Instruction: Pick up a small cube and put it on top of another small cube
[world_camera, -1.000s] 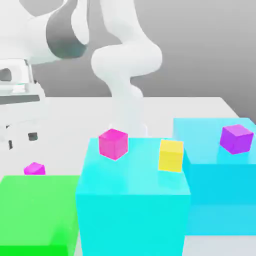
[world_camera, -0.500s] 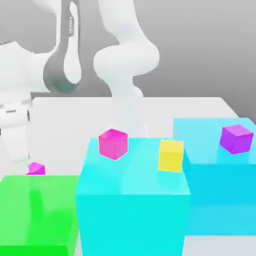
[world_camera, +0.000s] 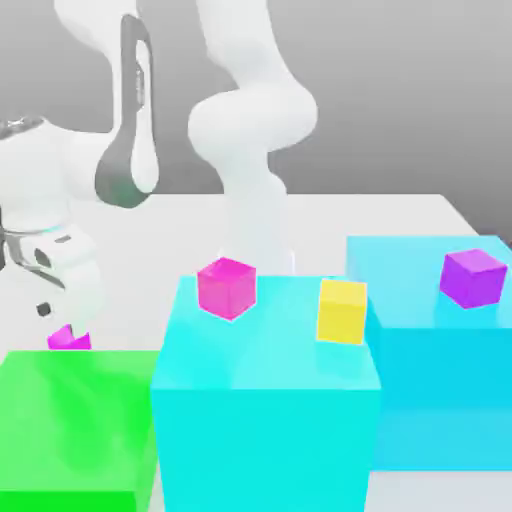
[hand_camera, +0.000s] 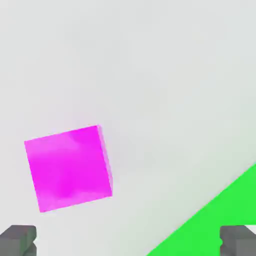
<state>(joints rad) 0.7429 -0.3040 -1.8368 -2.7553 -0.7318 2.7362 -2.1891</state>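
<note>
Open two-finger gripper (hand_camera: 128, 242) hovering over the small matte fuchsia-magenta cube (hand_camera: 68, 168), which is lying on the white table (hand_camera: 150, 75) beside the big green block's (hand_camera: 220, 220) edge.

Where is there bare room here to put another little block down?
The green block's top is bare, as is white table behind the cyan blocks. The front cyan block carries the rose-pink cube and yellow cube; the pincer crowds the small magenta cube.

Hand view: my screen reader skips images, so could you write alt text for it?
A small magenta cube lies on a pale grey table, with the open hand above it, fingertips wide apart. A green block fills one corner.
</note>
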